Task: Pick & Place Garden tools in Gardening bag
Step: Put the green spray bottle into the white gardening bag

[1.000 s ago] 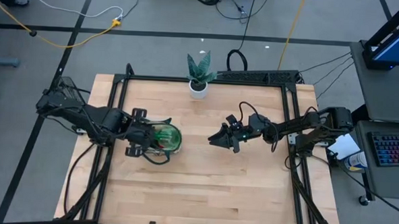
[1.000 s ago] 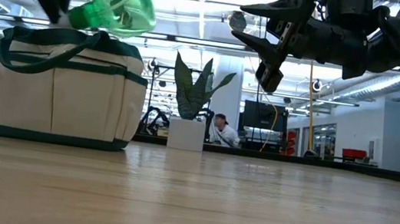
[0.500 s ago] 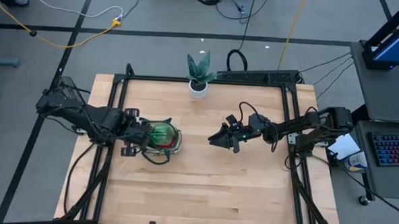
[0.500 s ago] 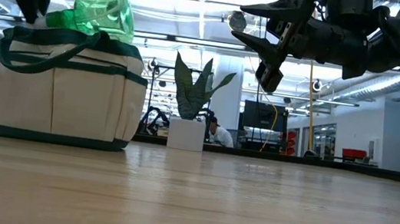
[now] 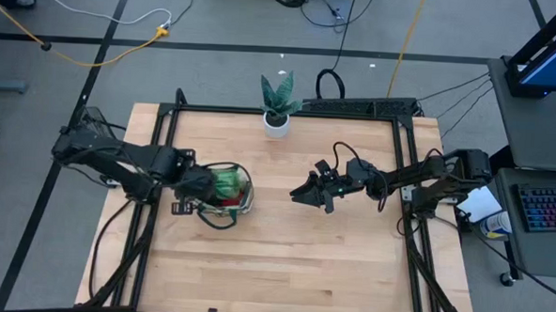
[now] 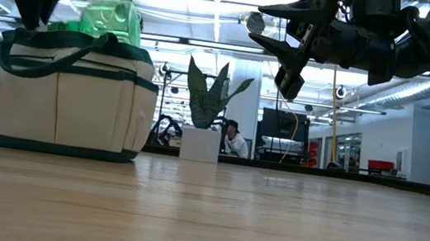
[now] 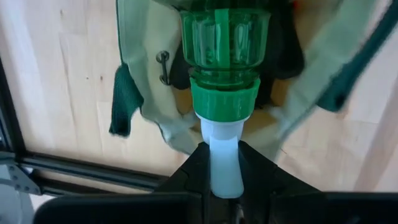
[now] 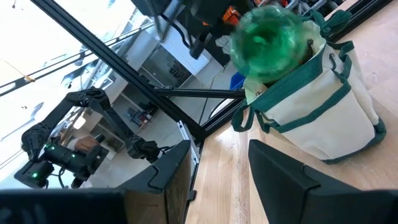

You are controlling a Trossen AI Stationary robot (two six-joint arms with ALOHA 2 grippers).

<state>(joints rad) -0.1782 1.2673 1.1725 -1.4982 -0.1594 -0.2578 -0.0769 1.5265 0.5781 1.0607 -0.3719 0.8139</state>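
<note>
Compared with a second ago, the translucent green plastic sprayer bottle (image 6: 112, 17) has come down from well above the cream canvas gardening bag with dark green trim (image 6: 69, 93) and now sits partly inside the bag's open mouth, only its upper part showing over the rim in the low view. From above, the left arm has pulled back slightly toward the left side of the wooden tabletop (image 5: 283, 260), and the bottle has moved with it over the bag's middle. The right arm has not changed.

The left pincer (image 7: 225, 163) reaches from the left over the bag, its two dark fingers clenched on the bottle's white neck just below the green collar, with the bottle's body pointing away from the wrist into the bag. The right pincer (image 5: 300, 192) hangs in the air over the middle of the tabletop, well apart from the bag, its fingers spread and grasping nothing.

The bottle is clear green with ribbed sides, a solid green screw collar and a white stem. The bag stands upright on the left half of the tabletop, its dark loop handles drooping over the sides; something red shows inside it beside the bottle.
</note>
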